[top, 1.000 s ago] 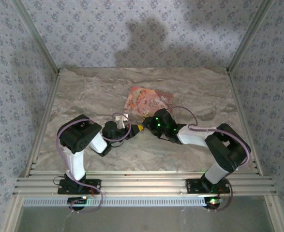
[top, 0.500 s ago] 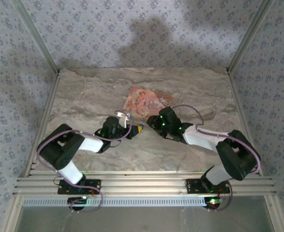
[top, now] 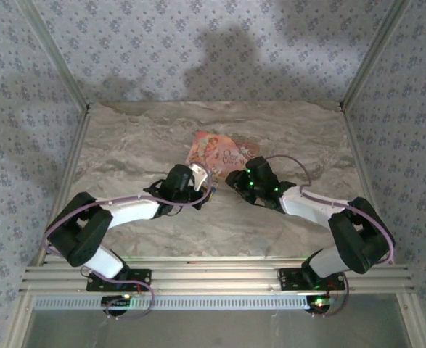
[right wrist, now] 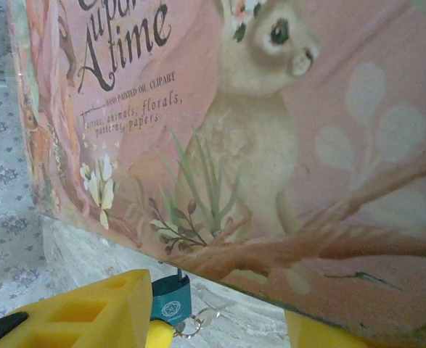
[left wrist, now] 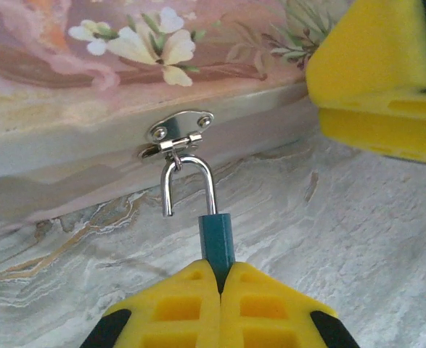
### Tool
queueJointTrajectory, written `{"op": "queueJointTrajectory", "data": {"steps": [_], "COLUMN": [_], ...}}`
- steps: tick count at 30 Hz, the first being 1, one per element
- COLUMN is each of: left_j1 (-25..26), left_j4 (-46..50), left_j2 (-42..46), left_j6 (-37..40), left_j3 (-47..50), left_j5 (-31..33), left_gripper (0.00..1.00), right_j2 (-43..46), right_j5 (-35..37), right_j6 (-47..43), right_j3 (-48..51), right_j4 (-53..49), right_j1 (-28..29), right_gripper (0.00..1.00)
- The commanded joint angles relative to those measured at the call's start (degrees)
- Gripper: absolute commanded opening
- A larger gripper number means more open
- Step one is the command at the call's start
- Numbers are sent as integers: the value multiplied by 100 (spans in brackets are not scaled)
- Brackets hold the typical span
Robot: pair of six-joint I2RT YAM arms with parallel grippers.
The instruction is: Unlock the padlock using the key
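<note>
The pink box (top: pixel 223 150) sits toward the back of the marble-patterned tabletop (top: pixel 125 145), with both arms reaching in to its near edge. Its printed lid is down, so whatever is inside cannot be seen. A small silver hasp (left wrist: pixel 180 130) is screwed to the front wall just under the lid.

The padlock (left wrist: pixel 216 235) hangs from that hasp, just off the box's front wall and above the tabletop. Its thin steel loop (left wrist: pixel 191 174) passes through the hasp's ring. One leg of the loop runs down into the teal body, while the other leg ends free in the air beside it.

The left gripper (left wrist: pixel 220 275) is closed tight on the lower part of the padlock's body, its two yellow fingers pressed together around it.

The right gripper (top: pixel 233 179) sits just to the right of the padlock at the box's near edge. Its yellow fingers (right wrist: pixel 89 312) stand spread apart with nothing clamped between them. From the right wrist, the teal body shows just beside one finger, with a small metal ring (right wrist: pixel 192 324) under it.
</note>
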State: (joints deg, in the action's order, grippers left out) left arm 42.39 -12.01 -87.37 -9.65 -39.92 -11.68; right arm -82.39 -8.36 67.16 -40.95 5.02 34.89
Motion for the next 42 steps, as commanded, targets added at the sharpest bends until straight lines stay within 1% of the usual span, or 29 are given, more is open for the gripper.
{"op": "queueJointTrajectory", "data": {"steps": [1,4,9,13,16,22,27,30,35,42], "left_j1": [126,196,267,263,243,98,63,63,93,205], "left_j4": [584,571,478,782,1161,1711,2344,2525,2519,2579], "left_j2": [212,236,217,146,139,88,-277,-511,-768,-1051], "left_j6": [776,1058,1457,1814,2279,3200,3744,3880,3986,4179], "left_j3": [-207,-185,-162,-349,-526,-796,-1357,-1681,-2037,-2457], "left_j5": [338,401,509,466,291,-82,-227,-262,-261,-84], "left_gripper": [0,0,0,0,0,0,0,0,0,0], "right_j2": [248,293,228,220,223,315,370,340,414,929], "right_j5": [-230,-363,-525,-572,-715,-1065,-1228,-1396,-1707,-1624], "right_j6": [-109,-83,96,95,3,-354,-798,-1012,-1347,-1617], "right_j3": [22,-109,-184,-203,-179,12,26,18,-93,58], "right_j4": [-285,-476,-440,-464,-539,-707,-946,-990,-1218,-1678], "right_j1": [-74,-40,9,-58,-205,-725,-1107,-1340,-1616,-1895], "right_gripper": [49,48,48,48,47,46,45,44,44,44]}}
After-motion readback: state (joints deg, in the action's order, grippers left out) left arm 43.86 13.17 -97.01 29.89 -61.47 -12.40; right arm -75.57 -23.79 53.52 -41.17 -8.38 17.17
